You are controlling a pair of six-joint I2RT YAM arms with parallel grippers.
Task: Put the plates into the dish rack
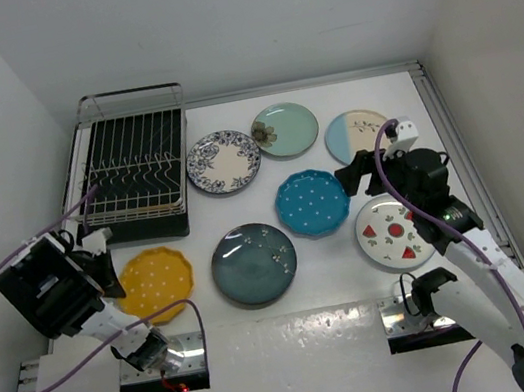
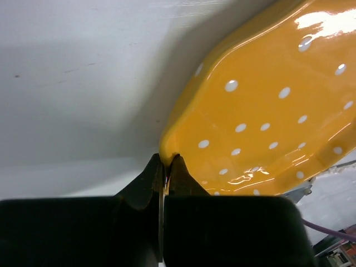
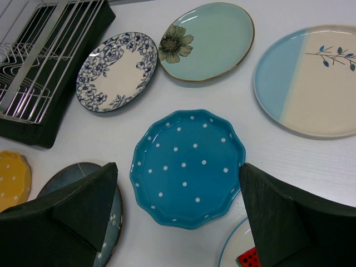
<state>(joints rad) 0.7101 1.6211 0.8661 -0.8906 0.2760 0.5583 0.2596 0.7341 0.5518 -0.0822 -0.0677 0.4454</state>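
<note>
The left fingers are clenched on the scalloped rim of the white-dotted yellow plate, one tip on each face of the edge. A dark shadow lies on the tabletop beneath that rim. Whether the plate's far side rests on the surface cannot be told. From above, this plate is at the near left, just in front of the dish rack, a silver wire rack over a black tray in the far left corner.

The right fingers are spread wide and grasp nothing, hanging over the dotted bright blue plate in the middle of the tabletop. To that plate's near left is the dark teal plate, largely hidden behind one finger. The watermelon plate shows only as a sliver at the bottom of the right wrist view. Farther out, the blue-and-cream plate, painted with a twig, is cut off by the frame edge. The mint green plate carries a flower, and its rim is touching or nearly touching the blue-floral white plate, which lies beside the rack. Purple cables loop from both arms.
</note>
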